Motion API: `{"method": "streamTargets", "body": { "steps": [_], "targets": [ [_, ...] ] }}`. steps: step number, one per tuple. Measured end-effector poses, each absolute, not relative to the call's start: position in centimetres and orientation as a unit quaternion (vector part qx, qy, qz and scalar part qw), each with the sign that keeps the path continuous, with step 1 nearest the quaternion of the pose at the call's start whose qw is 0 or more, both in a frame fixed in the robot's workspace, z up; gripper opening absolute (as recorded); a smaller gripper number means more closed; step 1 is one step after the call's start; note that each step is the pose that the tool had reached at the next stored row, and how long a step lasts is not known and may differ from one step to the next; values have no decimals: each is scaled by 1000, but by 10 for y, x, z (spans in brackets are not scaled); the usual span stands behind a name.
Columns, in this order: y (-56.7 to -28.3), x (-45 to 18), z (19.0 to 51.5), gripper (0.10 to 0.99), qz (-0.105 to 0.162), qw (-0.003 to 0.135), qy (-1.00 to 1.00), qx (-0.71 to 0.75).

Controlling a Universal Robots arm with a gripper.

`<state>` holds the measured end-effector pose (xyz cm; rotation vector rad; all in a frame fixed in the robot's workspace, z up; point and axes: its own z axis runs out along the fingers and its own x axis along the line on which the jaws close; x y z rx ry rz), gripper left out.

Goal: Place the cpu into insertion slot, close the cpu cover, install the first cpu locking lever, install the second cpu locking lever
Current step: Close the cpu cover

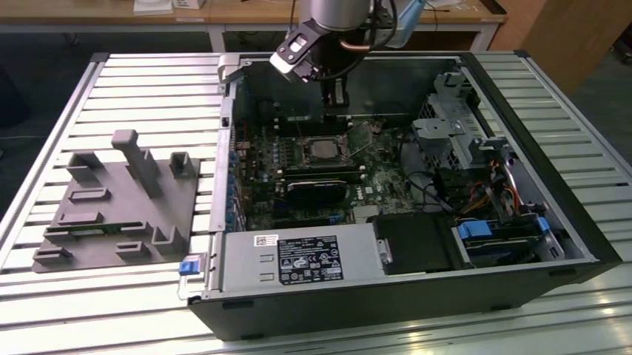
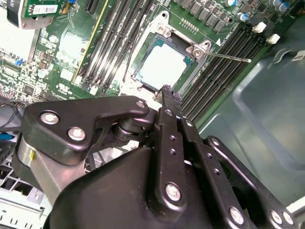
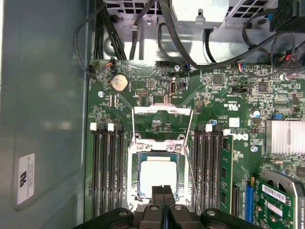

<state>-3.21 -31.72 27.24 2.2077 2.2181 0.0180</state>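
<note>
Plainly pale, silvery square cpu (image 3: 158, 177)

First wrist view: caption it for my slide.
Shut gripper poised over the cpu, which lies in its socket with the cpu cover raised.

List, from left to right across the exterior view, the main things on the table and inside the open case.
grey fixture block → cpu, seated in its socket → metal drive cage

Space above insertion slot (image 3: 157, 174) clear; memory slots (image 3: 106, 171) flank (case wall (image 3: 43, 95) near).
</note>
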Motion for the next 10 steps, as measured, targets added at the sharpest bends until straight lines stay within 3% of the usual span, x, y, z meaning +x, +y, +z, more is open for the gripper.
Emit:
{"method": "streamTargets", "body": {
  "steps": [10],
  "targets": [
    [-317,-19,273,106,6,6,709,705]
  ]
}}
